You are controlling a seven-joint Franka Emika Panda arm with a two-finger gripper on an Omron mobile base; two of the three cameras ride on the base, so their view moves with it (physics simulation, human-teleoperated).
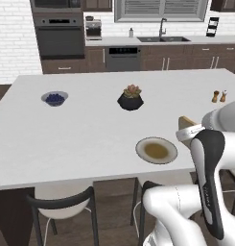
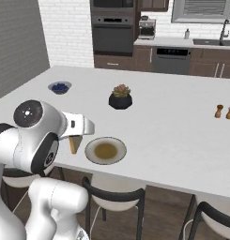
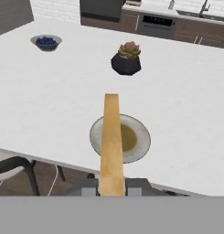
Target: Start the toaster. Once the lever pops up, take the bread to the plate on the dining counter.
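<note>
While gripped — bread (image 3: 111, 146) above plate (image 3: 140, 137)

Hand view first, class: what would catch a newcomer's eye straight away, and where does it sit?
The bread, a tan slice seen edge-on, stands gripped between the jaws and reaches up over the plate. That olive plate sits near the near edge of the dining counter. Farther back stand a dark pot with a succulent and a bowl of blue berries.

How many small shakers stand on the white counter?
2. Both shakers stand side by side near the right edge of the dining counter: the brown shaker on the left and the white-topped shaker on the right.
</note>
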